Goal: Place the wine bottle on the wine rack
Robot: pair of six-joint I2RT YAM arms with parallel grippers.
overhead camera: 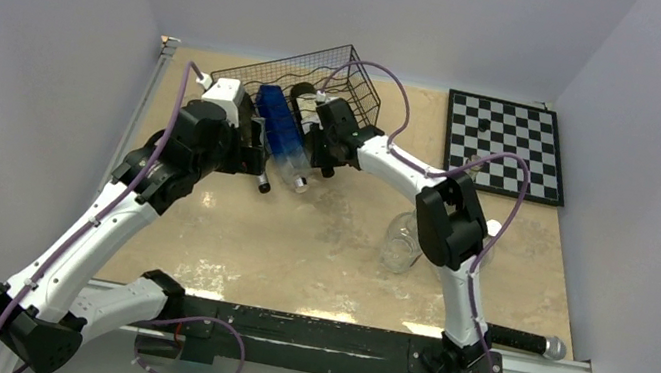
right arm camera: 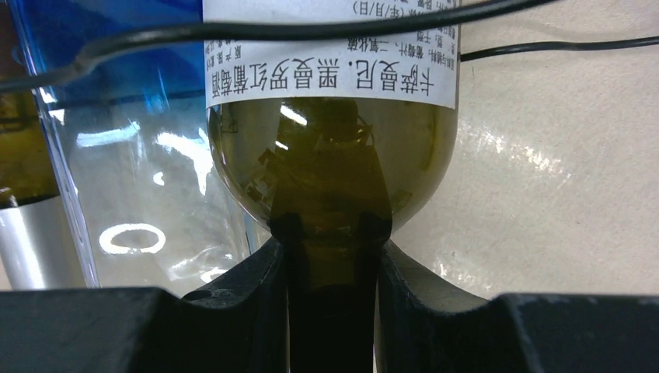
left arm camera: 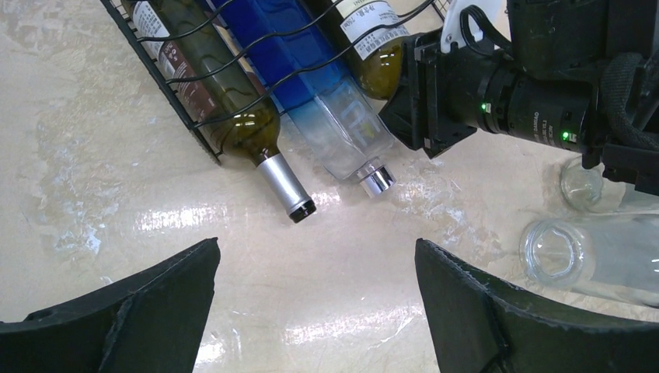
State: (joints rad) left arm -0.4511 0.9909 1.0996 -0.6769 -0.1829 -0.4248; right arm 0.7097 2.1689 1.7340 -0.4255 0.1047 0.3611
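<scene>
Right jaws grip one wine bottle (right arm camera: 330, 155) of three in wine rack (overhead camera: 361, 88).

Bright overhead light leaves streaky glare on the tabletop (left arm camera: 179, 217) and reflections on the wine bottle (right arm camera: 334, 155).

Left arm (overhead camera: 95, 238): folds out to the near left, then its long link runs far and right toward the middle. Wrist tilted well off straight down.

Left gripper (left arm camera: 315, 256): jaws spread wide, nothing between them (both dark fingers frame the bottom of its own wrist view).

Right arm (overhead camera: 391, 161): rises from the near right, elbow bent high, forearm stretching left and far.

Right gripper (right arm camera: 332, 233): fingers closed on the neck of the wine bottle (right arm camera: 334, 155), one each side.
</scene>
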